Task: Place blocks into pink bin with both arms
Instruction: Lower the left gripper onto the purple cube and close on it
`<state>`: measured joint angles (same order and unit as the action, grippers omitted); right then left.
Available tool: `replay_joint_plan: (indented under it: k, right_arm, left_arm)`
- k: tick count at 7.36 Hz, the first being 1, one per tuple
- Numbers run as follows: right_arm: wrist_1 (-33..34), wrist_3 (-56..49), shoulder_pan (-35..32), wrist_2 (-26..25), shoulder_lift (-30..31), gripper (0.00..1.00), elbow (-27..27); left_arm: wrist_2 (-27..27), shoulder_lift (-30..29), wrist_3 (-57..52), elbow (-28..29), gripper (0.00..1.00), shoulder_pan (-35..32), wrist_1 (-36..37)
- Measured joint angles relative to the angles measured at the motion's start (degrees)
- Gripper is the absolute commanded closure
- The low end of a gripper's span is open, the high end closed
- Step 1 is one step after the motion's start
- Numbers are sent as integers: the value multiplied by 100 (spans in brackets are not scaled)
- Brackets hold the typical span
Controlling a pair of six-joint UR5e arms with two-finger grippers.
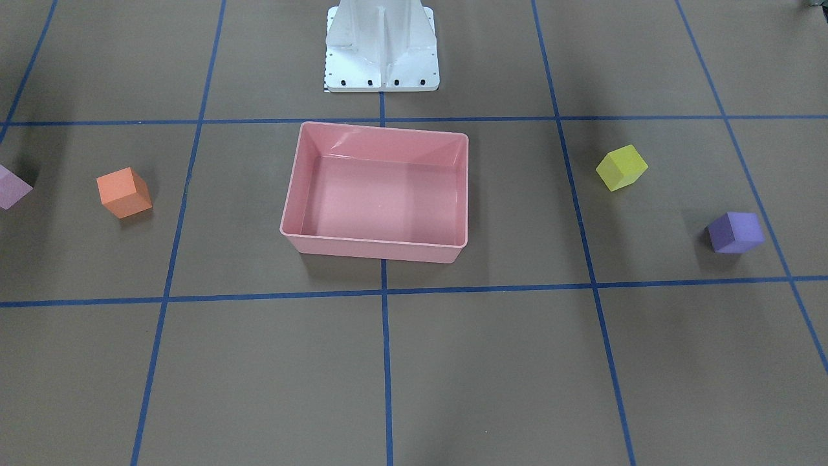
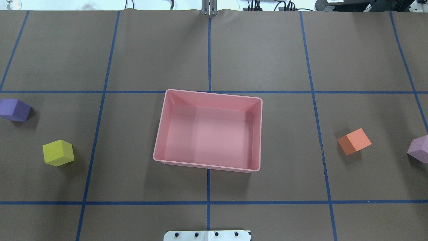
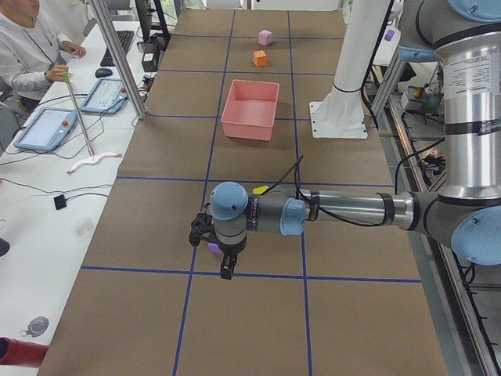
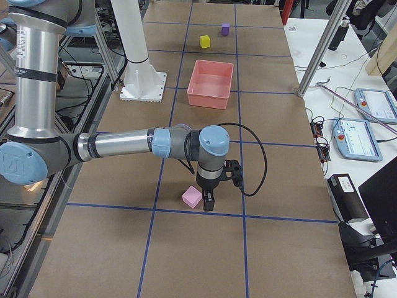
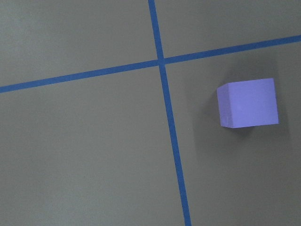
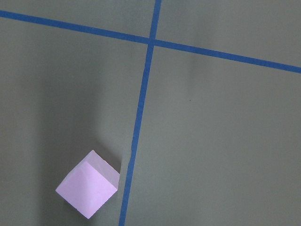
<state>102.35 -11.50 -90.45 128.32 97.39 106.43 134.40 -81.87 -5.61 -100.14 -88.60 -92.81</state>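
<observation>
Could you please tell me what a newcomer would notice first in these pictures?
An empty pink bin sits in the middle of the table. Four cubes lie apart from it: the yellow-green cube and purple cube on the robot's left, the orange cube and light pink cube on its right. The left claw hangs high above the table near the purple cube, the right claw near the light pink one.
</observation>
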Motion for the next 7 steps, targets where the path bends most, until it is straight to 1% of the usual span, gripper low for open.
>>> replay_joint_plan:
  k: [3, 4, 5, 6, 7]
  right_arm:
    - [-57, -9, 1, 5, -11, 0, 229]
    - [-293, -11, 1, 9, -2, 0, 249]
    - [-735, -4, 4, 1, 5, 0, 229]
    - [-1195, 5, 6, 21, -43, 0, 135]
    - [-1521, 83, 11, 120, -135, 0, -10]
  left_arm:
    - [1, 15, 1, -198, 0, 0, -2]
    - [-11, -24, 10, -216, 0, 3, -27]
    - [-7, -98, 33, -221, 0, 6, -132]
    - [4, -198, 45, -208, 0, 7, -421]
    - [11, -389, 62, -104, 0, 8, -818]
